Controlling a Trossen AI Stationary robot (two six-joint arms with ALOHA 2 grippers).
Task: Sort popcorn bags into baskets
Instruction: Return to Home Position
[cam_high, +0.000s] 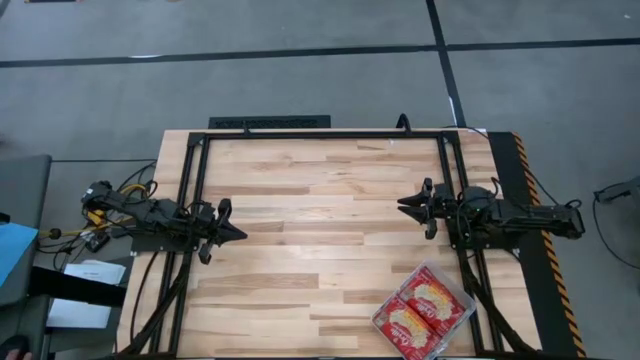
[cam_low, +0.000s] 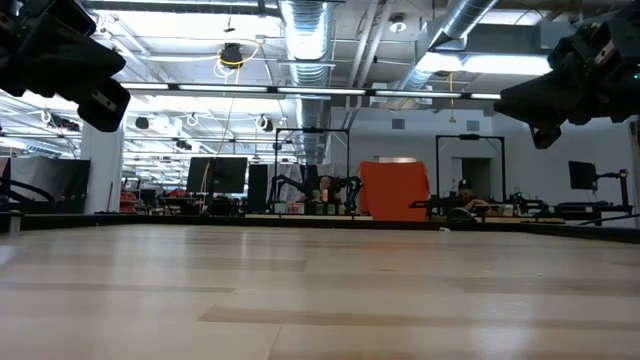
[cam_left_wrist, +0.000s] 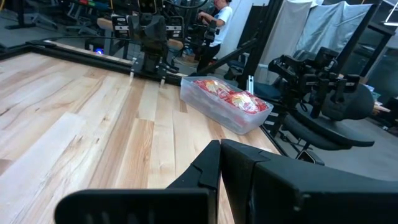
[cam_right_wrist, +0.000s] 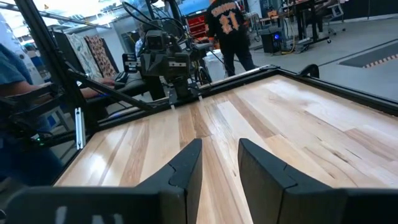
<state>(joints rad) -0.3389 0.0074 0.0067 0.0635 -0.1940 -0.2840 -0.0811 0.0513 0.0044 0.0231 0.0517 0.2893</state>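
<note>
The clear plastic tray (cam_high: 423, 310) sits flat on the table near its near right corner and is filled with red and yellow popcorn bags (cam_high: 430, 298); two lie side by side on top. The left wrist view shows the tray (cam_left_wrist: 249, 121) with the bags (cam_left_wrist: 230, 96) heaped in it. No loose bag shows on the table. My left gripper (cam_high: 240, 235) hovers shut at the table's left edge (cam_left_wrist: 220, 163). My right gripper (cam_high: 400, 205) hovers at the right side, a short way beyond the tray, its fingers a little apart (cam_right_wrist: 221, 168). Both grippers are empty.
A black frame (cam_high: 320, 133) runs along the table's far and side edges. Bare wood (cam_high: 320, 230) lies between the two arms. A yellow-black striped edge (cam_high: 540, 240) borders the right side. People stand beyond the table in the right wrist view (cam_right_wrist: 227, 25).
</note>
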